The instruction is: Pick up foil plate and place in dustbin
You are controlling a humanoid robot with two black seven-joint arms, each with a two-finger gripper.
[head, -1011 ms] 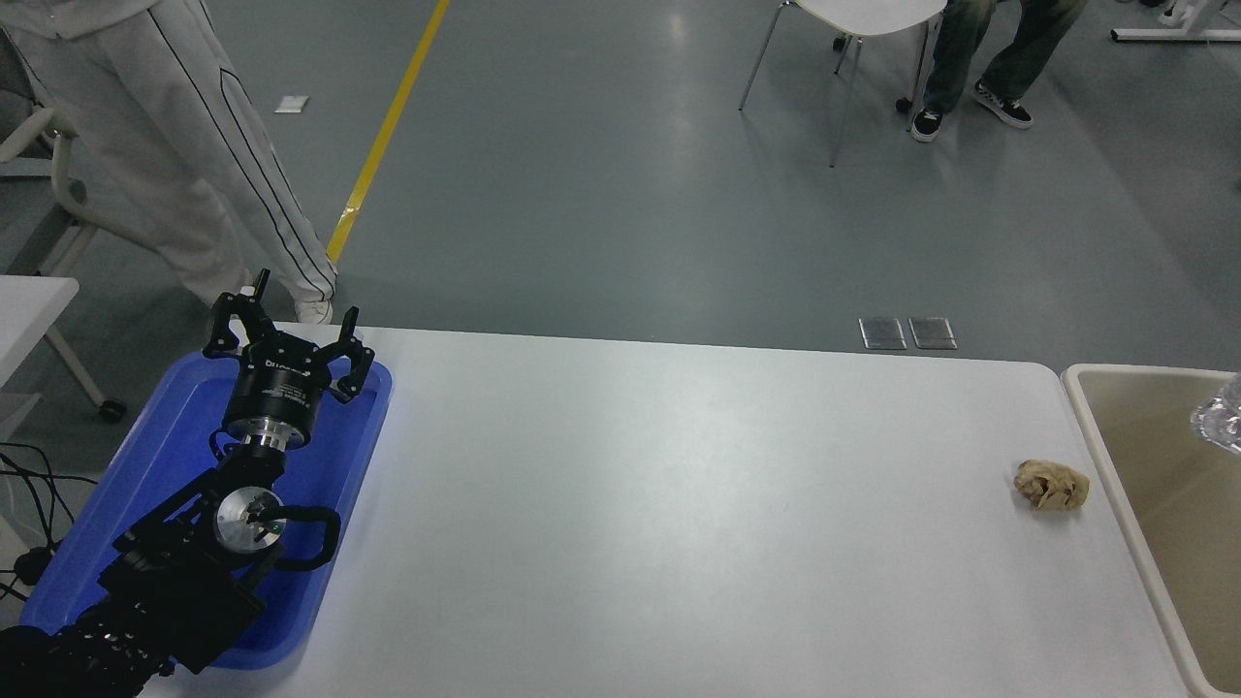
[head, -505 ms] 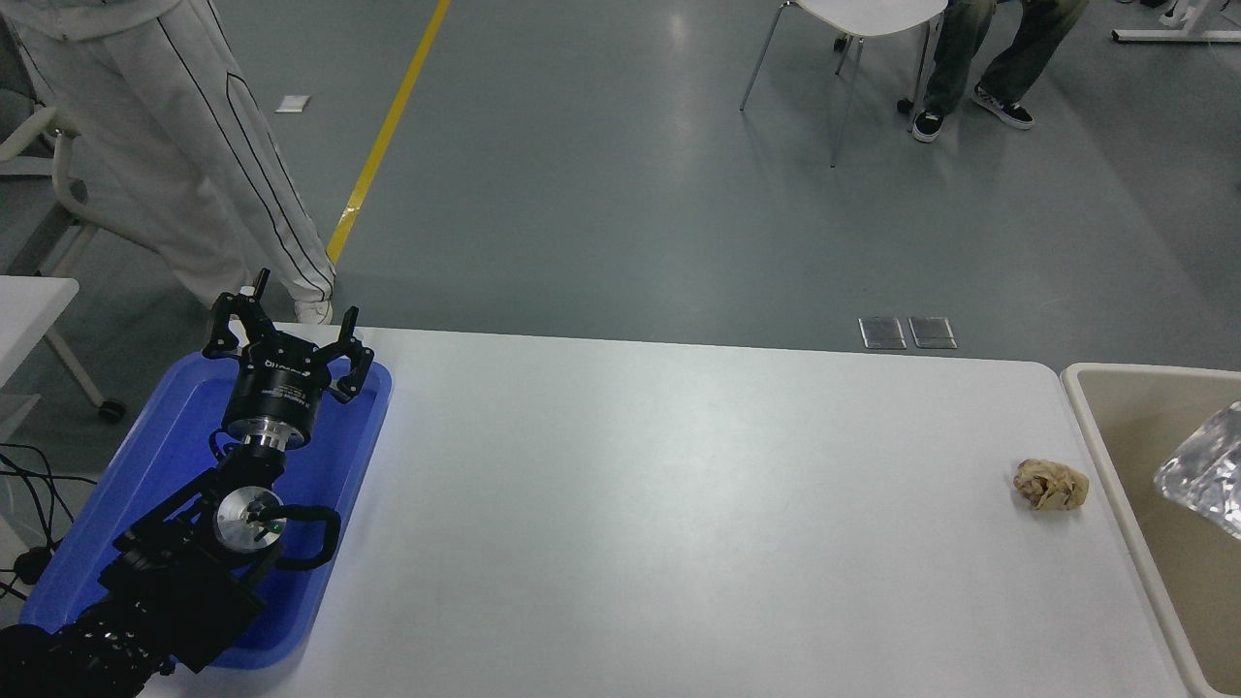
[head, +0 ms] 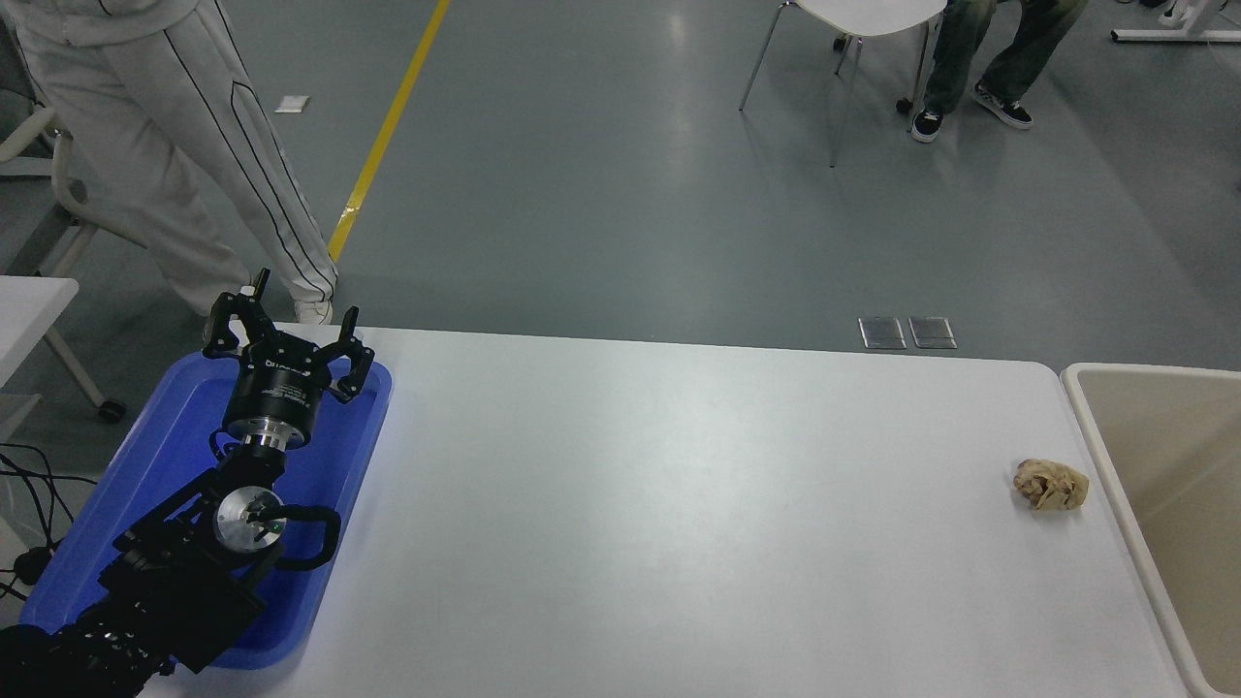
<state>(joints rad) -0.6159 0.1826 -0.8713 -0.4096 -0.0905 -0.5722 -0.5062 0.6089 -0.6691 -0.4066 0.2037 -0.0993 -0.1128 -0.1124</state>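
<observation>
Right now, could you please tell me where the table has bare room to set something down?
The widest free patch is the white table between the blue tray on the left and the crumpled paper ball near the right edge. The near and far strips there are bare too. It is crowded over the tray, where the left arm and its open pincer sit. Beside the ball stands the dustbin.

Nothing really readable here. There's some small white print on the body of the left gripper, just above the blue tray, but it's way too tiny to make out.
</observation>
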